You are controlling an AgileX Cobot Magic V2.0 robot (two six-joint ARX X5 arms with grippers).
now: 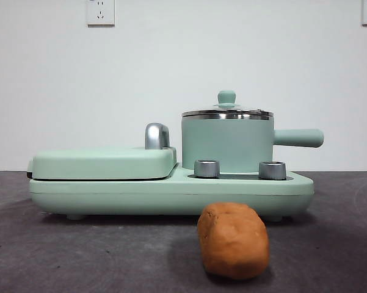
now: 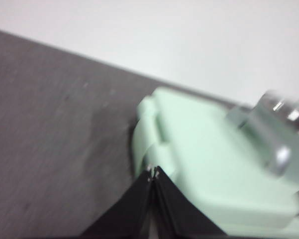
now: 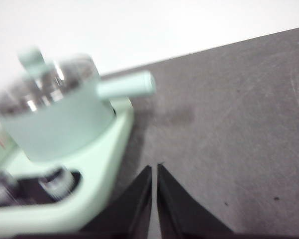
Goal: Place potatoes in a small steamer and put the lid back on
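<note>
One of nearly everything — knobs, sockets and grippers in pairs

On the worktop [image 1: 49, 256]: one potato [image 1: 233, 240], one small steamer [image 1: 228, 145] with one lid [image 1: 227, 112], one mint-green cooker base [image 1: 171, 192], one griddle cover [image 1: 104, 163] bearing one chrome handle [image 1: 157, 136]. Two chrome dials [image 1: 207, 168] — the second at 3 o'clock of the first. Two wall sockets [image 1: 101, 11]. Two grippers: left gripper [image 2: 153, 173], right gripper [image 3: 154, 169].

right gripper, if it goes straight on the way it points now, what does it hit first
Probably nothing but the bare table. The right gripper points past the appliance's edge, with the steamer and its handle off to one side. Depth is unclear.
</note>
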